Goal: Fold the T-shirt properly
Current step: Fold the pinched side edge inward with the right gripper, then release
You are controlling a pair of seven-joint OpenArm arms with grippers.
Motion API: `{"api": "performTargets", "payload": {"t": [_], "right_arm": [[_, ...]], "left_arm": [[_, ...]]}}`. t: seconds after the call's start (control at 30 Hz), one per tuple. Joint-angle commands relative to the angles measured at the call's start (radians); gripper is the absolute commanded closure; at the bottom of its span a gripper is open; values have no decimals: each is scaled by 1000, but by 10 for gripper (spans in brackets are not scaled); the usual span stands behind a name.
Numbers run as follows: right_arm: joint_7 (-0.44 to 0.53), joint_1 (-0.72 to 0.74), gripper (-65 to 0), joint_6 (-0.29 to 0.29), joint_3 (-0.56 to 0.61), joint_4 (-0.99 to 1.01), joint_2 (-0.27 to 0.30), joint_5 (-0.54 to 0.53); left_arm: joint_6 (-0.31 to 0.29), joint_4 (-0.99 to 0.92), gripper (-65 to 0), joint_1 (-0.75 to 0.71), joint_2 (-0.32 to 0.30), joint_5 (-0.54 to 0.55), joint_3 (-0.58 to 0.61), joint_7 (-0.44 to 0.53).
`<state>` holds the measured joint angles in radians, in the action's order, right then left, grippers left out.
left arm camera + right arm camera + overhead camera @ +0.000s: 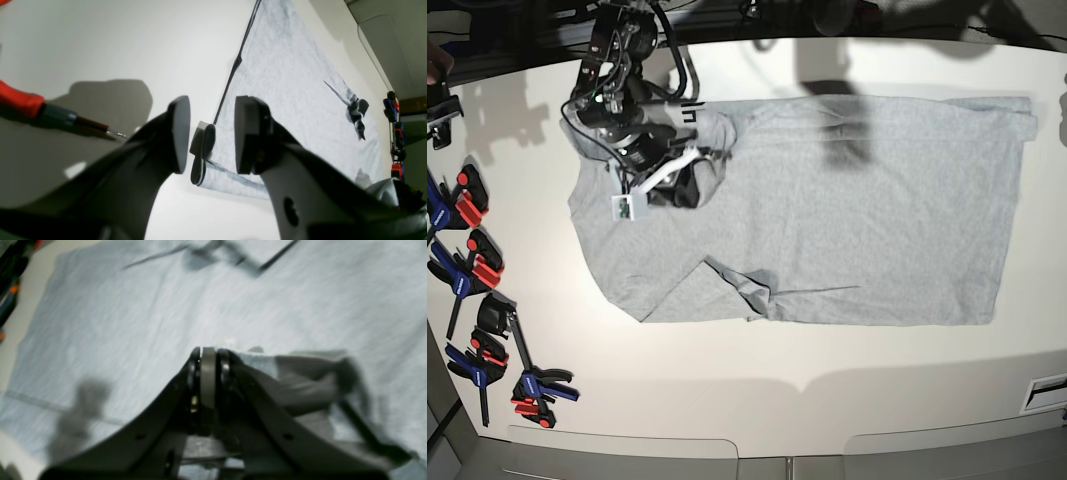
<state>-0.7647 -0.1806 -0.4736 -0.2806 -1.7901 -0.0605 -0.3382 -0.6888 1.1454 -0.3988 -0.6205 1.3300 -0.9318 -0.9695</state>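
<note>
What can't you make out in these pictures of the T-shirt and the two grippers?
- Right gripper in the right wrist view: blur hides whether cloth of the T-shirt sits between the shut jaws.
- Base view: the arm covers the shirt's collar area.
- Left gripper: outside the base view's frame.
- Any print on the shirt: dark lettering only partly visible beside the arm in the base view.
- Clamps: partly cut by the base view's left edge.

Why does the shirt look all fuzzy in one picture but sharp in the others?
In the right wrist view the T-shirt and the closed right gripper are smeared and out of focus; in the left wrist view the left gripper is crisp and throws a dark shadow on the table; the base view has dark shadows on the shirt and table.
</note>
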Motion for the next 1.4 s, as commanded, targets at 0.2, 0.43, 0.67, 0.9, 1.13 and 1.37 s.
{"api": "performTargets", "payload": {"t": [0.2,0.43,0.67,0.9,1.13,1.37], "right_arm": [[51,71,0,46,4,-14,2,-4],[24,78,-304,45,4,-14,2,-5],[-61,78,-308,45,2,-33,2,-5],[-134,65,-285,44,-49,-77,3,-3],[-57,14,0,44,-138,-68,15,57],[-55,10,0,66,-160,60,64,137]], "left_arm": [[-9,13,-207,-3,-29,22,-12,13],[-9,13,-207,-3,-29,22,-12,13],[-9,14,-207,-2,-29,22,-11,-8],[-9,113,-190,5,-28,-21,98,-53],[-9,146,0,58,-27,-293,312,116],[-9,146,0,82,-20,-348,409,125]]}}
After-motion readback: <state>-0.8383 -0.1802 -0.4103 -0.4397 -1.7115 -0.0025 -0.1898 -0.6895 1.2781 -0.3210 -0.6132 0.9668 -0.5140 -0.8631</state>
